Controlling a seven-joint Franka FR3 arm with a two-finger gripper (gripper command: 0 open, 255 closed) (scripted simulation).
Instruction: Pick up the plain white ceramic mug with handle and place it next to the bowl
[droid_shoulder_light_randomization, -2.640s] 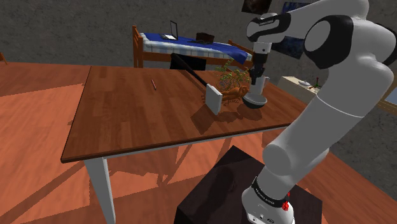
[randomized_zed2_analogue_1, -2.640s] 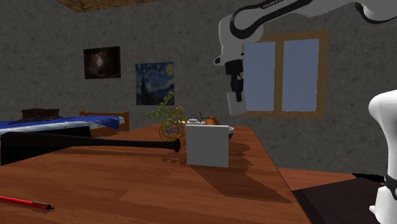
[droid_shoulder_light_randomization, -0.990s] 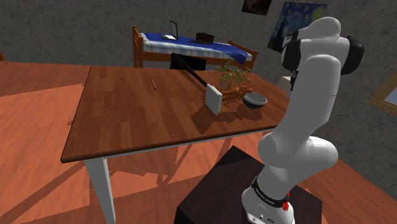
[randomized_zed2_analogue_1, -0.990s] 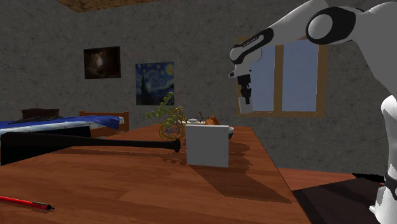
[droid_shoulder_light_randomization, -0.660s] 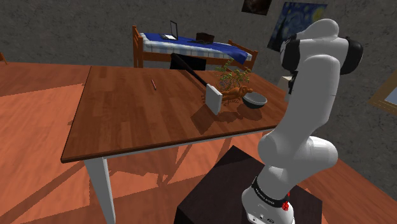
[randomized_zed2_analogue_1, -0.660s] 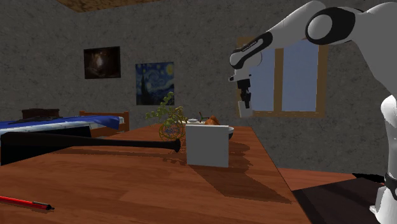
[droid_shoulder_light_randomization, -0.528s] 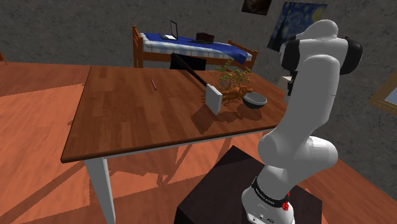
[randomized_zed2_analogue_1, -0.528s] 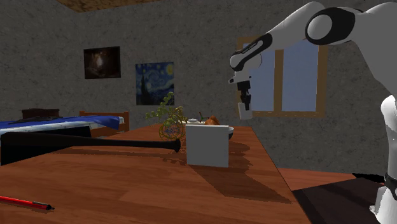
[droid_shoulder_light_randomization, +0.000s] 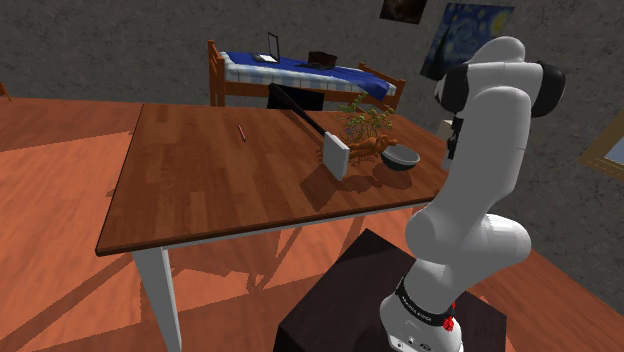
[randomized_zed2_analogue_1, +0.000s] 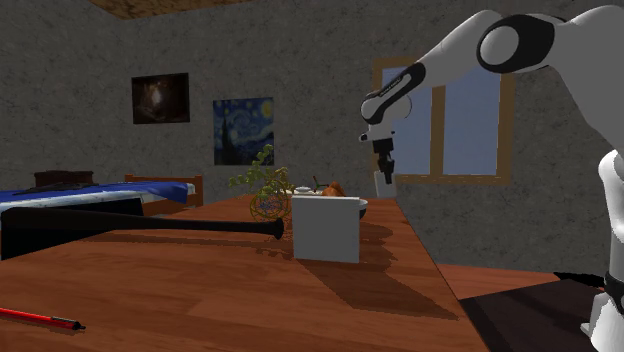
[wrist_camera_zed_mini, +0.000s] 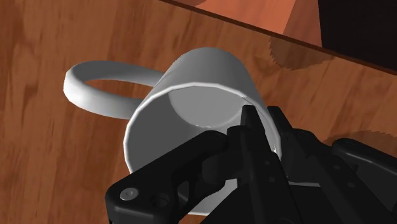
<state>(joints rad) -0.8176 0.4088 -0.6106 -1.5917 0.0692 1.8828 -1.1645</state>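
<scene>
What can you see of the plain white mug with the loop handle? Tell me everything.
The plain white cylindrical mug looks smooth and glossy, empty, its open mouth toward the wrist camera and its loop handle off to one side. The black claw clasps its rim wall, holding it in the air above the brown wooden table.

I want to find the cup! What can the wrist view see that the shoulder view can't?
Wrist view: the white mug, its handle and open mouth, with the gripper shut on its rim. Shoulder view: the dark bowl, a white box, a plant and a bed. Both: the wooden table.
</scene>
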